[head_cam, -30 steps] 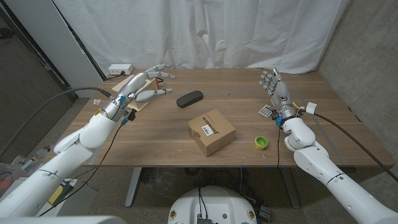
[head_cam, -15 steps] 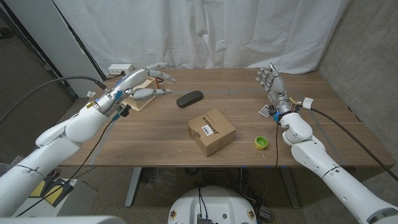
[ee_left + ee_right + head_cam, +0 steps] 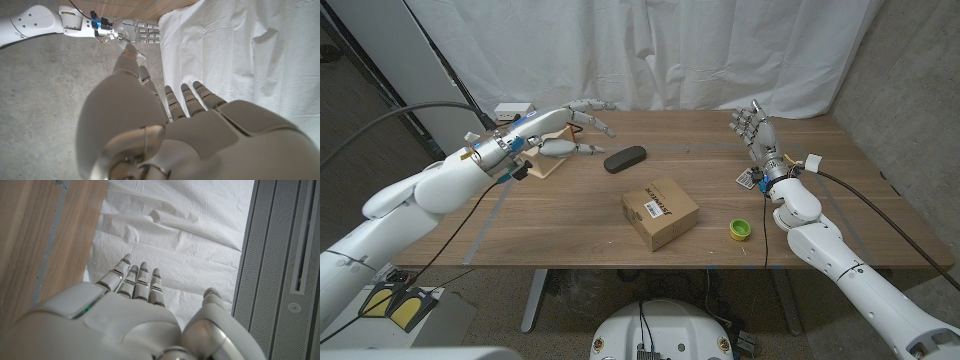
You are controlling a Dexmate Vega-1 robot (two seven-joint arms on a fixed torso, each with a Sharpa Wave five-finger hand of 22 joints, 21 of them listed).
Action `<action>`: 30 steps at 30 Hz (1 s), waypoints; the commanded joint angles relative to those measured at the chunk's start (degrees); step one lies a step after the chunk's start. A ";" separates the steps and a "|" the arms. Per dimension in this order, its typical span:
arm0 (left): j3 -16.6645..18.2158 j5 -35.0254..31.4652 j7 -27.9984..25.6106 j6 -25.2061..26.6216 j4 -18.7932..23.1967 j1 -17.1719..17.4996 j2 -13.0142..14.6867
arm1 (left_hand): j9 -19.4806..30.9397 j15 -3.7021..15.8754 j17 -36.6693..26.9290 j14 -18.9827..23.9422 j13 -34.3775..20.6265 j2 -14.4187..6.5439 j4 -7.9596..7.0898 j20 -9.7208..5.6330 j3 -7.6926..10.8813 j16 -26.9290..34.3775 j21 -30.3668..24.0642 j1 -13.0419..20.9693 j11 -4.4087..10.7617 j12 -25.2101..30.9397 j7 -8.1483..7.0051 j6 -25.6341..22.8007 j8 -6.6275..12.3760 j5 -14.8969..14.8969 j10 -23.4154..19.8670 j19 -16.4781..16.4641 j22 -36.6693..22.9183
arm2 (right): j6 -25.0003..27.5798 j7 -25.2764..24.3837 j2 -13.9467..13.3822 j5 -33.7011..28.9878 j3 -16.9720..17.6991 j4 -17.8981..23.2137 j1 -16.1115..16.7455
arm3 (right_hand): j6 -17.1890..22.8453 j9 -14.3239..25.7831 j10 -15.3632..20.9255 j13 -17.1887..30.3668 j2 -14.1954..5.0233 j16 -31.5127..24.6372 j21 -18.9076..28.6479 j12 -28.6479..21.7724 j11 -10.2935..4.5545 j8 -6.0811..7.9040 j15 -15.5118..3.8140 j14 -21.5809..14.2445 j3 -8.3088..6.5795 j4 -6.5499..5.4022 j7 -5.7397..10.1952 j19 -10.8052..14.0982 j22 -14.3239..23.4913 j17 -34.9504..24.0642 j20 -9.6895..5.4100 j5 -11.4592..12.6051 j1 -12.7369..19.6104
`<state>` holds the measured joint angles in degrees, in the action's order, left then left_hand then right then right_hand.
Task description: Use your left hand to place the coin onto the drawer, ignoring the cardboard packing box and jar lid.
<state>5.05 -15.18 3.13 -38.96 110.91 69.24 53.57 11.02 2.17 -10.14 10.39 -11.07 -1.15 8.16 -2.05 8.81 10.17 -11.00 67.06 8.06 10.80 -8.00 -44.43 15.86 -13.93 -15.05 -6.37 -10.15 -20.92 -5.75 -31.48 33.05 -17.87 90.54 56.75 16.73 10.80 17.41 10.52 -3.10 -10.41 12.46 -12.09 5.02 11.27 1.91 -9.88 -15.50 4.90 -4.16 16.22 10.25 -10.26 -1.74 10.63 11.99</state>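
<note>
The left robot hand [image 3: 563,128] hovers spread over the drawer [image 3: 548,160] at the desk's far left corner; the coin, likely thin, hard, slippery and best edge-pinched, isn't discernible.

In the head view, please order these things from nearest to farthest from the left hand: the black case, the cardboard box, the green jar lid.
Measured from the left hand:
1. Black case, just to the hand's right, far side of the table.
2. Cardboard box, table middle, nearer the robot.
3. Green jar lid, right side, near the front edge.
</note>
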 commanded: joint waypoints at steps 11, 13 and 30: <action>-4.08 -8.68 6.13 7.55 9.07 -3.90 2.42 | 0.19 4.42 -0.16 -1.53 -0.09 -0.27 -0.66 -1.36 0.20 0.02 0.04 0.51 -0.44 -0.06 0.20 0.81 -0.74 0.43 1.60 1.02 -0.04 | 0.98 1.16 -1.63 0.50 0.37 0.32 -0.49 | 0.42 0.15 0.41 0.30 -0.22 -0.24 -0.18 -0.38 -0.05 0.13 0.16 -0.40 -0.21 0.27 0.09 0.38 0.34 -0.23 -0.01 0.42 0.01; -4.21 -9.26 6.97 8.75 10.42 -3.87 2.91 | 0.20 4.34 -0.16 -1.64 -0.08 -0.30 -0.73 -1.35 0.16 0.04 0.03 0.46 -0.69 -0.15 0.39 0.67 -0.75 0.48 2.02 1.10 -0.04 | 1.32 1.22 -1.96 0.56 0.45 0.68 -0.42 | 0.40 0.15 0.39 0.30 -0.21 -0.24 -0.18 -0.37 -0.03 0.12 0.16 -0.39 -0.20 0.27 0.10 0.39 0.34 -0.23 -0.02 0.41 0.00; -10.93 -16.29 7.95 14.94 13.48 -5.75 3.69 | 0.23 4.00 -0.12 -2.19 -0.03 -0.38 -0.94 -1.23 -0.04 0.10 0.06 0.45 -0.59 0.05 0.67 0.07 -1.00 0.67 2.63 1.84 -0.05 | 4.91 -1.35 -8.02 1.28 5.40 9.48 5.25 | 0.44 0.15 0.39 0.31 -0.15 -0.23 -0.26 -0.38 0.05 0.10 0.13 -0.34 -0.08 0.25 0.11 0.41 0.34 -0.25 0.02 0.39 -0.16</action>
<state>-0.97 -27.42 9.27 -28.27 122.02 65.85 56.25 11.08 2.06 -10.15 8.46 -10.91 -1.15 7.49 -2.15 8.60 10.17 -11.00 67.05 7.38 10.81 -7.46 -43.96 15.02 -13.52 -12.72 -4.80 -10.15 -17.28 -6.02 -36.28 33.18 -15.77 95.39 58.60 16.72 10.80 17.41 10.52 -3.10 -10.41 12.46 -12.09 5.02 11.27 1.92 -9.88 -15.50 4.89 -4.17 16.21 10.26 -10.26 -1.74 10.63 11.99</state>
